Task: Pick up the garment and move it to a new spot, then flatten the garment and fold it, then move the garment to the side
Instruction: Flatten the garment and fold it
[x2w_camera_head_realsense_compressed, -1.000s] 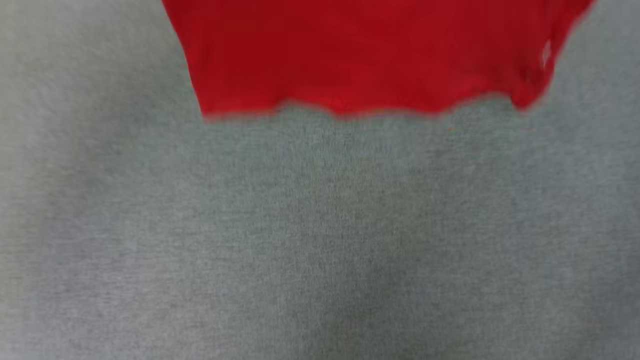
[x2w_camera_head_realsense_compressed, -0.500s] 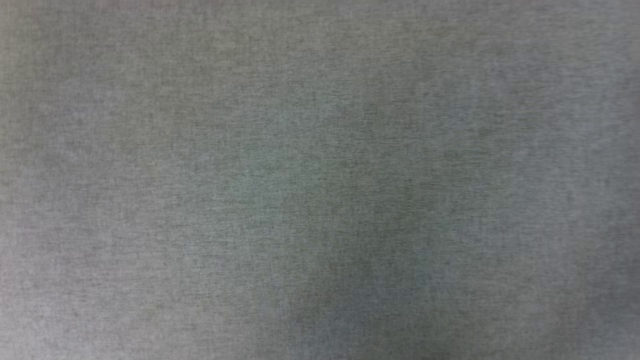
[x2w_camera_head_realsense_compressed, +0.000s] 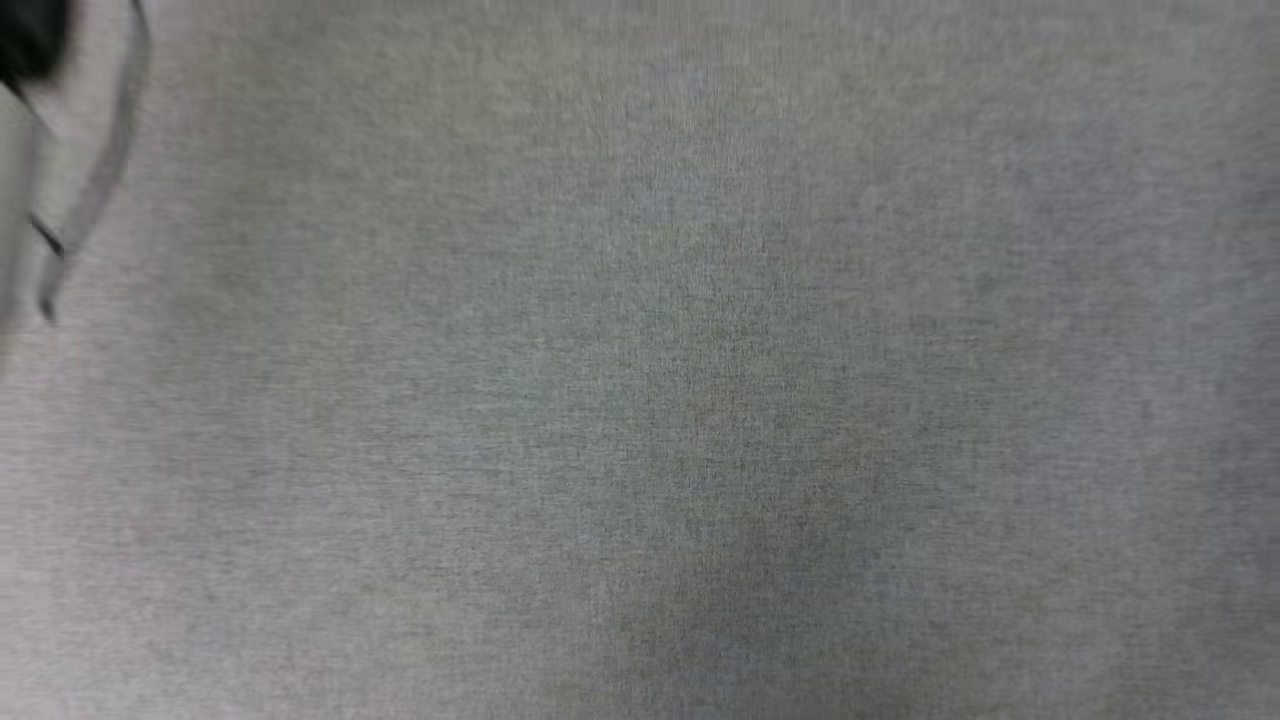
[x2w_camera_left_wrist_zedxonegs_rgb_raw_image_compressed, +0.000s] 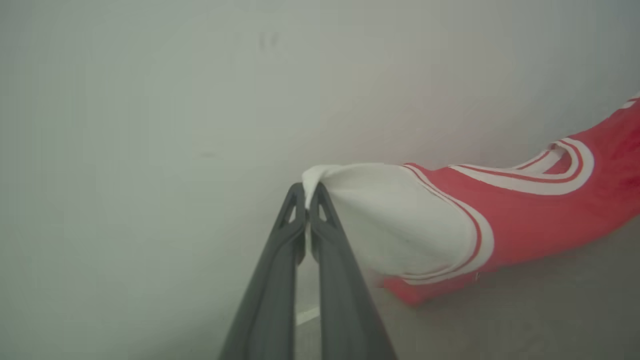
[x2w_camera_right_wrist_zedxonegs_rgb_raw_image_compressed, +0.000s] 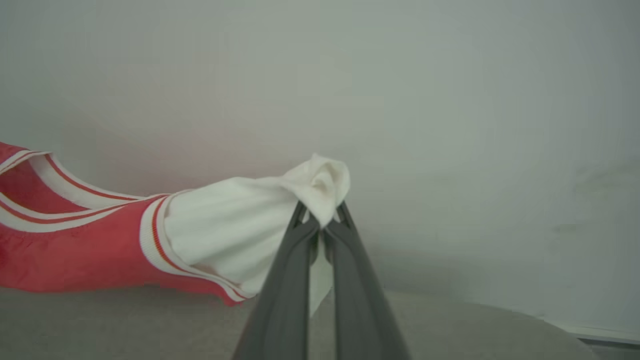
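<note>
Grey counter (x2w_camera_head_realsense_compressed: 640, 400) below a pale wall (x2w_camera_left_wrist_zedxonegs_rgb_raw_image_compressed: 150, 100); the left gripper (x2w_camera_left_wrist_zedxonegs_rgb_raw_image_compressed: 306, 200) is clamped on one white sleeve of the red garment (x2w_camera_left_wrist_zedxonegs_rgb_raw_image_compressed: 525, 220), the right gripper (x2w_camera_right_wrist_zedxonegs_rgb_raw_image_compressed: 321, 222) on the other, garment stretched between them.

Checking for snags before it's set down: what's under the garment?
Under the garment, pinched at its white sleeves by the left gripper and right gripper, grey surface shows; whatever the cloth covers is hidden.

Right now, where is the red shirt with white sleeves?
In both wrist views the red jersey shirt with white sleeves stretches over the grey surface, one sleeve pinched in the left jaws, one in the right jaws.
</note>
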